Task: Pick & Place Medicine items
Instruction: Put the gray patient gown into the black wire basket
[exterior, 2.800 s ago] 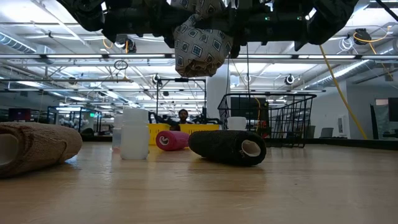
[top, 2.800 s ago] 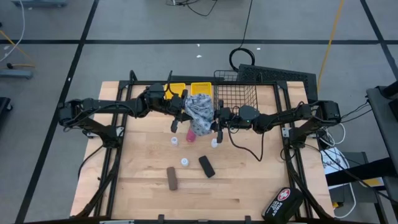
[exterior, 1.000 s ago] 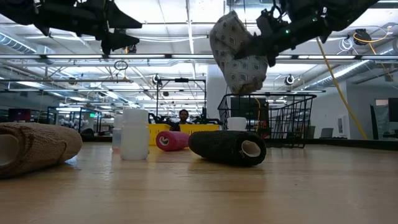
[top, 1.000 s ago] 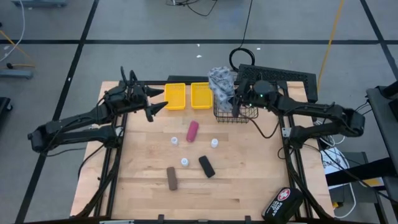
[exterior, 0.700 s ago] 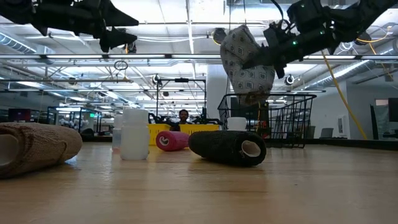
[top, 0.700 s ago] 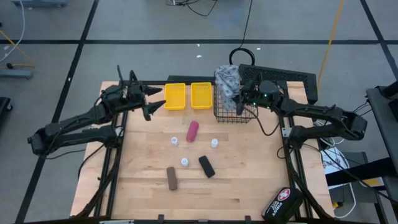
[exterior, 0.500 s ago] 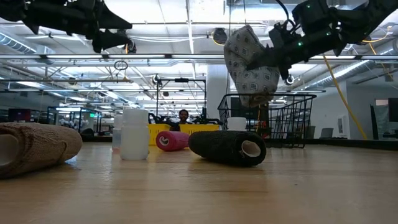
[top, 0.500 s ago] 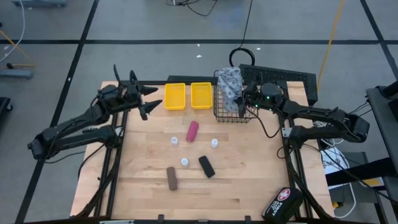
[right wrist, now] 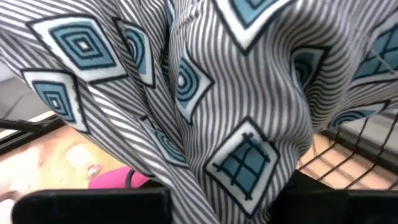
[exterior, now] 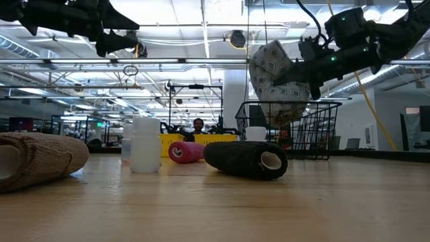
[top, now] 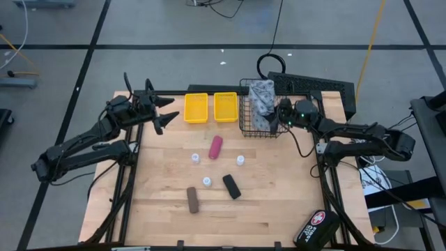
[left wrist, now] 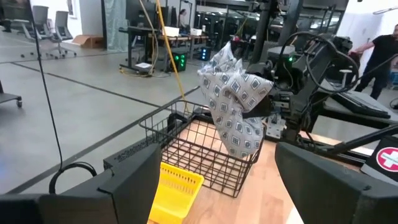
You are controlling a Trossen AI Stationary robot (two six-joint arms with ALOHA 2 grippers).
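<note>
Wooden table fills the centre of the high view; its lower left and right side are bare wood, plenty of room to move there. Black wire basket sits at the table's upper edge, right of centre, with two yellow trays just beside it on the left. Right gripper is over the basket's right rim, clamped on the blue-white patterned soft pouch — the pouch hangs in the basket opening, its lower end below the top rim in the low view. Left gripper hovers at the upper left of the table near the edge, jaws spread wide, holding nothing, well apart from the basket. Black case with the red-white cross lies on the table near the lower right corner. Loose items cluster mid-table with open wood around them: magenta capsule-shaped tube, black block, brown block lowest of the group, and three tiny white bottles spaced between — none touching each other.
</note>
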